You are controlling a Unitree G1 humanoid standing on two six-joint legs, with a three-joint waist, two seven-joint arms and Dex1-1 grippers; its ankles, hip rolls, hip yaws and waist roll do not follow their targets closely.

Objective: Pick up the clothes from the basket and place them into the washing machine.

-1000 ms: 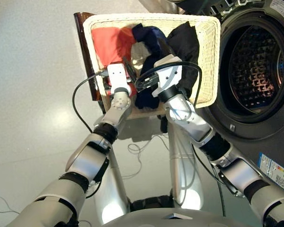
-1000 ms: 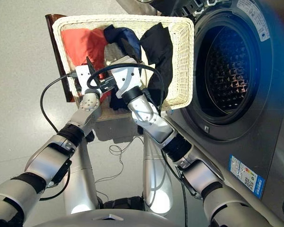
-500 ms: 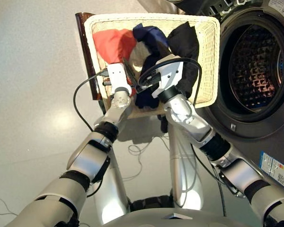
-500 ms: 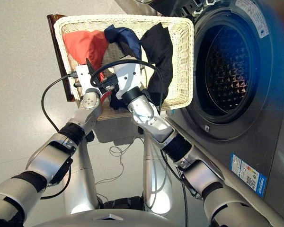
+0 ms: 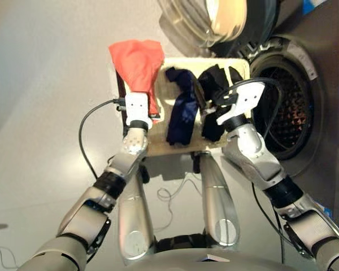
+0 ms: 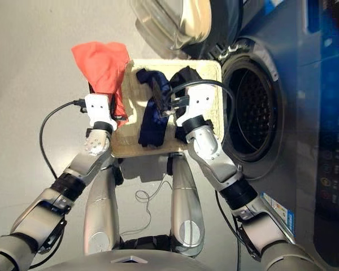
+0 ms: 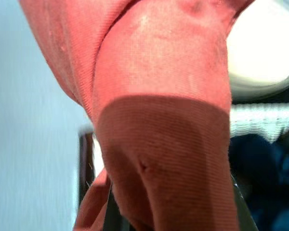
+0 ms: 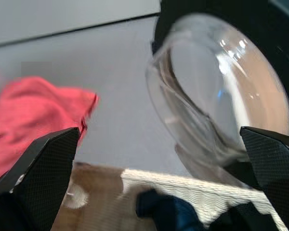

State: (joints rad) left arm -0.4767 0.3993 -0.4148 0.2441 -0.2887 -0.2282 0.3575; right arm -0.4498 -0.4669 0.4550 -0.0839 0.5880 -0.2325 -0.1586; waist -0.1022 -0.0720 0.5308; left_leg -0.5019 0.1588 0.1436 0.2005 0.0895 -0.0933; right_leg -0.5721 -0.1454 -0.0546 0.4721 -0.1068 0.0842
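cloth in coral-red (image 5: 137, 61) hangs bunched from the left gripper (image 5: 139, 107), lifted clear above the far-left corner of the basket (image 6: 214, 107), its jaws clenched on a gathered fold so that the rest billows loose above and beside the wrist. the navy garment (image 5: 181, 110) lies stretched in a long strip down the middle of the basket, and the black one (image 5: 213, 84) sits crumpled at the side nearest the washing machine (image 5: 282, 107), whose drum mouth is open with the porthole door (image 6: 178, 20) swung out above the basket's far edge. the right gripper (image 8: 149, 192) hovers over the black garment with jaws spread wide and nothing between them. all three pieces look light, limp and easy to snag on the wicker rim; they will not hold shape, so a pinch on a thick gathered fold near the middle seems safer than a hem, which would let the rest trail and drag. the red piece looks held well enough to carry, though its loose part may catch on the drum lip on the way in. the black one looks the easiest next pick for the right arm.
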